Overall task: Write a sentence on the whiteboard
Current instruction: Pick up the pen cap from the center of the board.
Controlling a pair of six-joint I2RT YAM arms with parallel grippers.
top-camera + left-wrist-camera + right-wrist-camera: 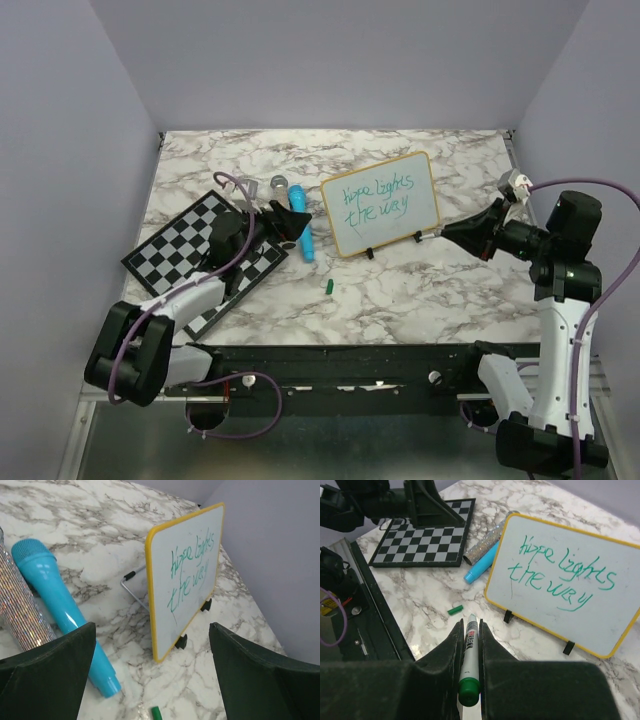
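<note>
My right gripper [470,630] pinches the marker [469,655], tip aimed at the green cap [455,610] on the table [420,290]; my left gripper [151,630], wide open and empty, sits nearer it.

Green handwritten sentence [557,575] "hope lights the way" in two lines on the whiteboard [615,615]; marker [470,645] print unreadable

Left gripper [288,222]: at 9 o'clock, jaws spread wide, empty. Right gripper [447,232]: at 3 o'clock, pointing toward 9 o'clock, clamped on marker [471,642].
</note>
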